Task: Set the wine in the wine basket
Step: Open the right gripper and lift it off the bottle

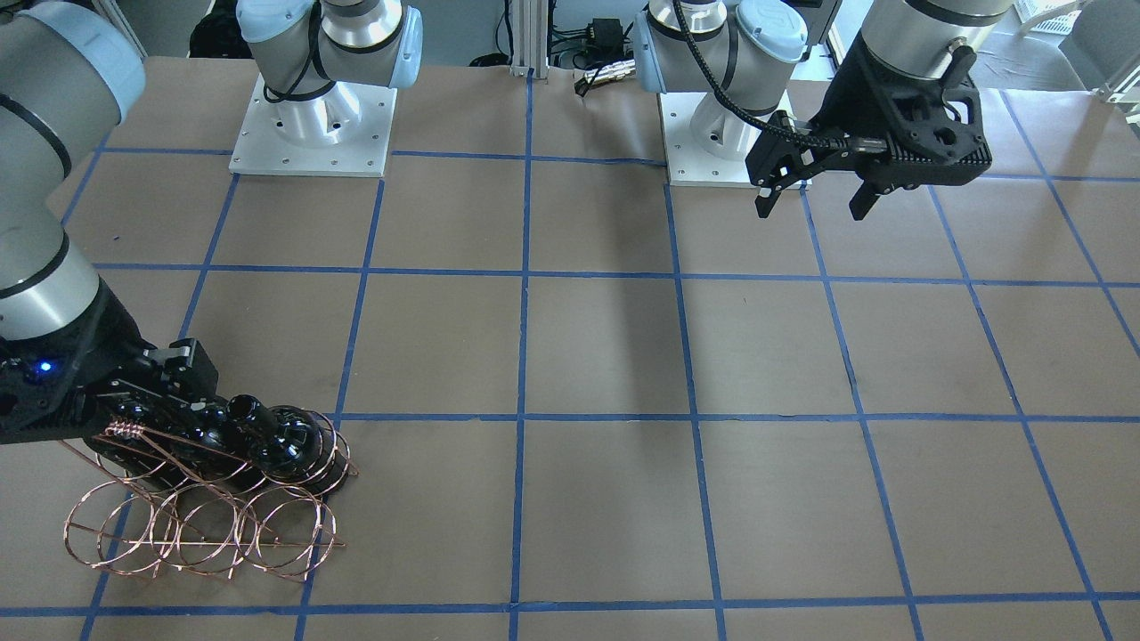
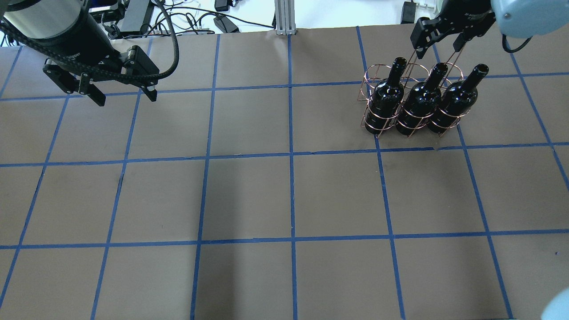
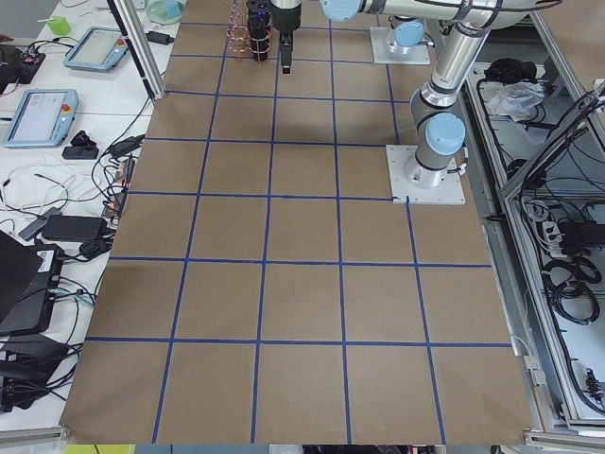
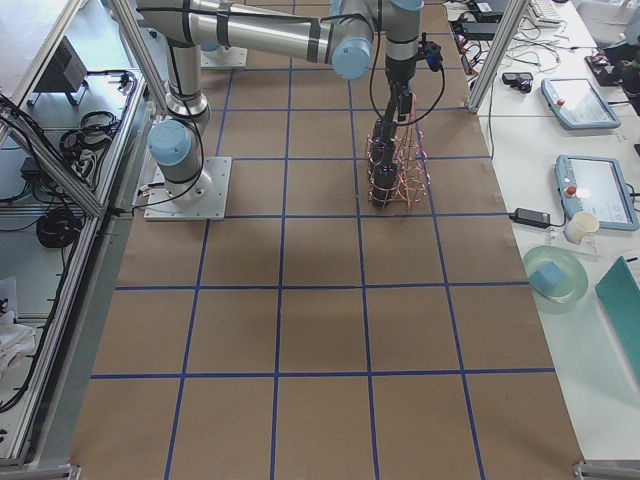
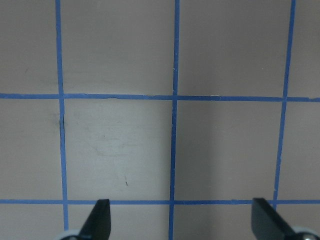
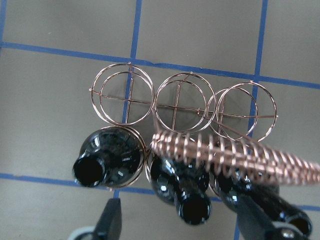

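Three glossy black wine bottles point(image 2: 386, 95) point(image 2: 418, 100) point(image 2: 453, 100) stand upright in one row of the copper wire wine basket point(image 2: 375, 71) at the far right of the table. The basket's other row of rings point(image 6: 122, 95) is empty. My right gripper point(image 2: 438, 51) is open above the bottle necks and the coiled handle point(image 6: 225, 155), and holds nothing. In the right wrist view its fingers point(image 6: 112, 220) straddle the middle bottle's mouth point(image 6: 192, 210). My left gripper point(image 2: 126, 98) is open and empty, held high over the far left of the table point(image 5: 120, 145).
The brown paper table top carries a blue tape grid point(image 2: 291, 155). The two arm bases point(image 1: 312, 125) point(image 1: 726, 133) sit at the robot's edge. Cables and an aluminium post point(image 2: 284, 18) lie beyond the far edge. Side benches hold tablets point(image 4: 575, 100).
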{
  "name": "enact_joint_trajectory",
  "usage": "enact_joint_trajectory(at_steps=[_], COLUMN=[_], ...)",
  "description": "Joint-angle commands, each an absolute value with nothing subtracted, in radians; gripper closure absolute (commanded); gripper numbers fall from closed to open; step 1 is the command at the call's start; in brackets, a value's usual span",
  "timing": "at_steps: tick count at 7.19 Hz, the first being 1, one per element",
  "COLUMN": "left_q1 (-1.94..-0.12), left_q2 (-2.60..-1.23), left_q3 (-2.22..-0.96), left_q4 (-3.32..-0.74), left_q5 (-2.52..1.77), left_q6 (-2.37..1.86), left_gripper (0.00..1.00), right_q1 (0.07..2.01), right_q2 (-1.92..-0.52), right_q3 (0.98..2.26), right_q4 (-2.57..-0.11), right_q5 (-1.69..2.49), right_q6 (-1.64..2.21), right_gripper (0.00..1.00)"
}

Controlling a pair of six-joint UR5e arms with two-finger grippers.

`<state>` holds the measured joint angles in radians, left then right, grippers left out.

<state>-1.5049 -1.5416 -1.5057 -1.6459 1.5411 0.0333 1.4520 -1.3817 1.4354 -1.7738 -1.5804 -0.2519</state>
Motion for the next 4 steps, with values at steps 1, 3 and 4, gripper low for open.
enact_joint_trajectory(at_steps=[1, 3, 4], left_q1=[-1.505, -1.505, -1.505], left_q2=[-1.54, -1.539, -1.54], left_q3=[-1.509, -1.511, -1.511], left_q4=[-1.643, -1.641, -1.641], left_q5=[1.54, 1.542, 1.542], left_q6=[0.034, 0.037, 0.037], left_gripper=[0.0, 0.0, 0.0], right_q1=[1.456, 1.5, 1.544], right_q2=[-1.507, -1.543, -1.545], right_q3=[1.434, 1.437, 1.437], right_q4=[-1.621, -1.549, -1.536], right_q5=[-1.578, -1.589, -1.591], right_q6=[-0.224, -0.189, -0.096], right_gripper=[0.16, 0.15, 0.09])
